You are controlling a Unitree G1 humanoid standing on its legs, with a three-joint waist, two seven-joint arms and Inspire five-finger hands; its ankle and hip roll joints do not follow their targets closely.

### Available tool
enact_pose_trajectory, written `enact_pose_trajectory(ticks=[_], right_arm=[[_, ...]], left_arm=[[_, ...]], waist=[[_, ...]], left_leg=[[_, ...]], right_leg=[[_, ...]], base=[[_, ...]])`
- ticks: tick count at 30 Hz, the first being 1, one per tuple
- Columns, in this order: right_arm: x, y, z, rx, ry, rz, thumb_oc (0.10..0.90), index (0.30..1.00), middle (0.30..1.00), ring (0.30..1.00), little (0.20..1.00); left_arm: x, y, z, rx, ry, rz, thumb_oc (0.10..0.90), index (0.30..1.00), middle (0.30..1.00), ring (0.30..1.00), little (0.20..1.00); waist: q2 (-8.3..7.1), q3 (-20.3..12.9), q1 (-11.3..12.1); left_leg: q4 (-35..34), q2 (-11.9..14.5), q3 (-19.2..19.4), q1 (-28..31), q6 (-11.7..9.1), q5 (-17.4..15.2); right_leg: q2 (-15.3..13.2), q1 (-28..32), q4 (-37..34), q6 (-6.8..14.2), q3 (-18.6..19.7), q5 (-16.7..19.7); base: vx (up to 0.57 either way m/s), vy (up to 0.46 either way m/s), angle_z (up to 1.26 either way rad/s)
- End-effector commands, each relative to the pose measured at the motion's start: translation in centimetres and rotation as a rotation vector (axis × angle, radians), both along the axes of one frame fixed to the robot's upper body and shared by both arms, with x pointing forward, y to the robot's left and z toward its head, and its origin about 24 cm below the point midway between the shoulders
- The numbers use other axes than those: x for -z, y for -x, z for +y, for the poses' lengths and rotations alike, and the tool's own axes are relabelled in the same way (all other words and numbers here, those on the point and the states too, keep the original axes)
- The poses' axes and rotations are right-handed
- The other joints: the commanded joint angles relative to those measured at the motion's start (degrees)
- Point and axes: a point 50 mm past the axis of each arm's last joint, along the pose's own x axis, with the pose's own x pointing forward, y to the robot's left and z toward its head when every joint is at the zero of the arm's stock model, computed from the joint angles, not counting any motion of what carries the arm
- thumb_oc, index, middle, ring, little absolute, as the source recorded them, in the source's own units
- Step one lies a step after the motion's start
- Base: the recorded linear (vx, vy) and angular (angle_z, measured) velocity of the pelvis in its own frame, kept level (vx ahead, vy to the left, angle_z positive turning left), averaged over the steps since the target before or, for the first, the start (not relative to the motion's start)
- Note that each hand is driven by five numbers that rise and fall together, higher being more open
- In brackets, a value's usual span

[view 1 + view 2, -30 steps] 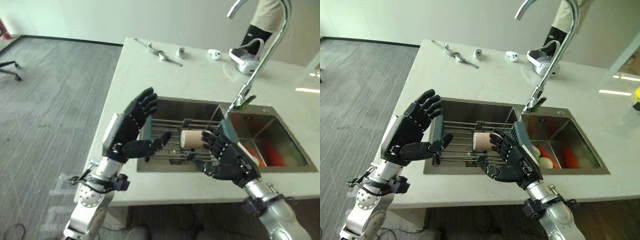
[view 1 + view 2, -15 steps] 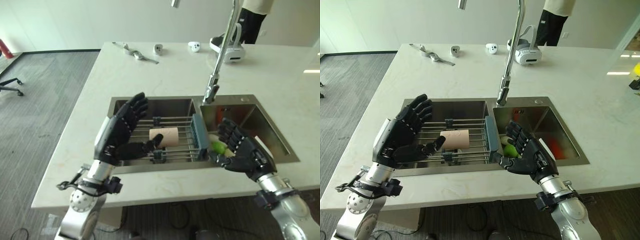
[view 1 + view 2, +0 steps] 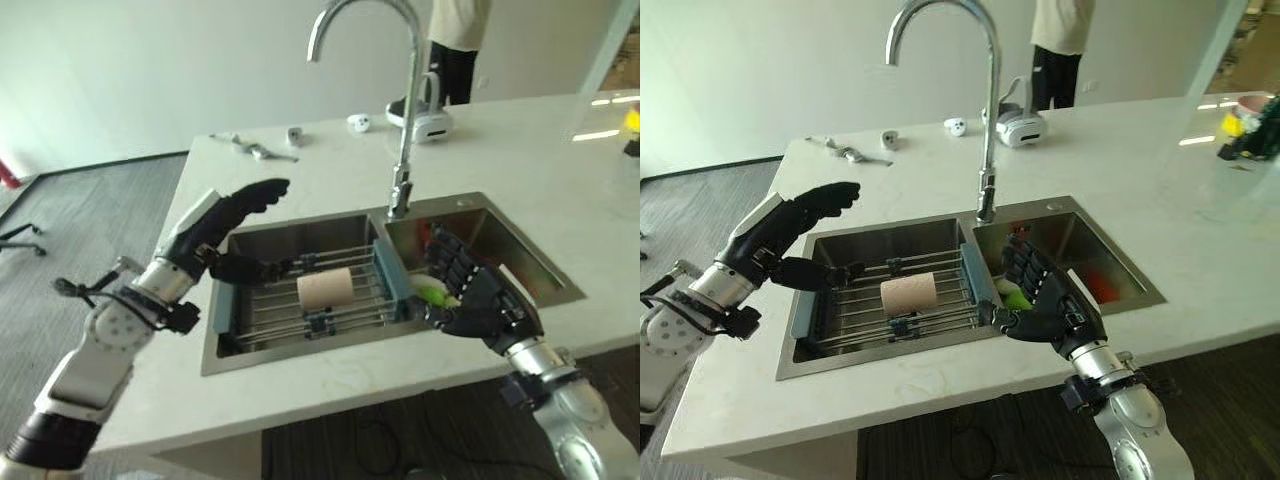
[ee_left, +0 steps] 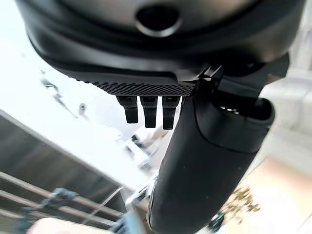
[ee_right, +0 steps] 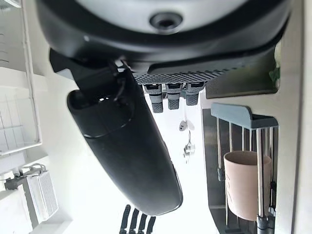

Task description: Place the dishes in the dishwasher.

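A beige cup (image 3: 326, 289) lies on its side on a wire drying rack (image 3: 270, 309) set over the left basin of a steel double sink (image 3: 250, 237). My left hand (image 3: 215, 225) hovers open above the rack's left end, fingers straight and pointing toward the faucet. Over the divider and the front of the right basin, my right hand (image 3: 478, 298) is held open, palm facing the cup. Neither hand touches the cup (image 5: 243, 186). Green and orange items (image 3: 1013, 296) lie in the right basin, partly hidden by the right hand.
A tall curved faucet (image 3: 402, 120) rises behind the sink divider. On the far counter lie a white headset (image 3: 424, 120), small white pieces (image 3: 293, 134) and a metal tool (image 3: 254, 149). A person (image 3: 1057, 55) stands beyond the counter. Wide bare counter (image 3: 590, 210) extends to the right.
The camera has swung, shifting the whole scene. My left hand has moved away from the cup toward the rack's left end. The right hand has moved right, from beside the cup to over the right basin.
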Motion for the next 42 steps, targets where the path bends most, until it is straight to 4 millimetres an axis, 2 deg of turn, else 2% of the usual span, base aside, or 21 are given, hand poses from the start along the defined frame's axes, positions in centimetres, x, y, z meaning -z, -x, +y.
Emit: enact_pose_trajectory(ticks=[1, 6, 7, 13, 14, 16, 24, 30, 34, 42], right_arm=[[-5.4, -1.3, 0.7, -0.081, 0.009, -0.263, 0.8, 0.9, 0.9, 0.9, 0.9], [-5.4, -1.7, 0.8, -0.103, 0.022, -0.255, 0.8, 0.9, 0.9, 0.9, 0.9], [-5.3, -1.8, 0.8, -0.112, 0.026, -0.251, 0.8, 0.9, 0.9, 0.9, 0.9], [-5.2, -1.8, 0.6, -0.128, 0.032, -0.244, 0.8, 0.9, 0.9, 0.9, 0.9], [-5.2, -1.9, 0.4, -0.134, 0.038, -0.238, 0.8, 0.9, 0.9, 0.9, 0.9], [-5.2, -1.9, 0.3, -0.141, 0.039, -0.236, 0.8, 0.9, 0.9, 0.9, 0.9], [-5.2, -1.7, 0.1, -0.156, 0.042, -0.237, 0.8, 0.9, 0.9, 0.9, 0.9], [-5.2, -1.6, -0.4, -0.158, 0.055, -0.234, 0.8, 0.9, 0.9, 0.9, 0.9], [-5.0, -1.5, -0.5, -0.155, 0.065, -0.226, 0.8, 0.9, 0.9, 0.9, 0.9], [-5.0, -1.4, -0.4, -0.155, 0.067, -0.224, 0.8, 0.9, 0.9, 0.9, 0.9]], left_arm=[[-4.8, -1.0, -1.3, 0.056, 0.076, -0.184, 0.8, 0.9, 0.9, 0.9, 0.9], [-4.8, -2.7, -1.5, 0.046, 0.046, -0.109, 0.8, 0.9, 0.9, 0.9, 0.9], [-4.3, -3.4, -1.4, 0.028, 0.031, -0.074, 0.8, 0.9, 0.9, 0.9, 0.9], [-3.0, -4.6, -0.5, -0.023, 0.0, -0.014, 0.8, 0.9, 0.9, 0.9, 0.9], [-2.1, -5.3, 0.2, -0.063, -0.005, 0.038, 0.8, 0.9, 0.9, 0.9, 0.9], [-1.6, -5.6, 0.6, -0.088, -0.021, 0.064, 0.8, 0.9, 0.9, 0.9, 0.9], [0.3, -6.0, 2.1, -0.159, -0.084, 0.117, 0.8, 0.9, 0.9, 0.9, 0.9], [2.9, -5.9, 3.0, -0.195, -0.092, 0.208, 0.8, 0.9, 0.9, 0.9, 0.9], [4.9, -5.5, 2.6, -0.182, -0.126, 0.294, 0.8, 0.9, 0.9, 0.9, 0.9], [7.4, -5.0, 2.2, -0.179, -0.164, 0.409, 0.8, 0.9, 0.9, 0.9, 0.9]], waist=[[1.85, -1.0, -1.4], [2.49, -1.5, -2.8], [2.7, -1.7, -3.4], [3.04, -1.8, -4.8], [3.23, -2.1, -5.8], [3.36, -2.3, -6.4], [3.43, -2.2, -7.9], [3.47, -2.3, -9.1], [3.34, -2.3, -9.4], [3.21, -2.3, -9.9]], left_leg=[[-0.9, 1.9, -1.6, 3.4, -1.3, -0.9], [-0.9, 2.0, 0.0, 3.9, -1.1, -1.0], [-0.9, 2.2, 0.7, 4.1, -1.1, -1.0], [-0.9, 2.4, 1.7, 4.6, -1.0, -1.1], [-0.9, 2.7, 2.7, 5.0, -0.9, -1.1], [-0.9, 2.9, 3.5, 5.3, -0.9, -1.2], [-0.9, 3.4, 5.2, 6.4, -0.7, -1.6], [-0.9, 3.7, 6.6, 7.2, -0.6, -1.9], [-0.9, 3.9, 7.5, 7.7, -0.4, -1.9], [-0.9, 3.9, 8.1, 8.0, -0.2, -2.0]], right_leg=[[-1.6, 0.6, 1.3, 4.5, 1.8, -0.6], [-1.5, 0.3, 1.3, 4.7, 3.1, -0.5], [-1.3, 0.3, 1.3, 4.7, 3.5, -0.4], [-0.8, 0.1, 1.3, 4.6, 4.6, -0.5], [-0.2, 0.0, 1.3, 4.4, 5.5, -0.6], [0.3, -0.1, 1.3, 4.3, 6.0, -0.7], [1.1, 0.2, 1.3, 4.2, 6.7, -1.2], [1.9, 0.1, 1.3, 4.0, 7.5, -1.2], [2.2, 0.1, 1.3, 3.9, 7.8, -1.2], [2.5, -0.1, 1.3, 3.9, 8.5, -1.1]], base=[[-0.03, 0.05, -0.23], [-0.03, 0.017, -0.11], [-0.02, 0.001, -0.1], [-0.02, -0.006, -0.18], [-0.01, -0.04, -0.32], [-0.01, -0.051, -0.24], [0.0, -0.017, -0.13], [0.01, 0.002, -0.08], [0.01, 0.003, -0.13], [0.01, -0.001, -0.02]])
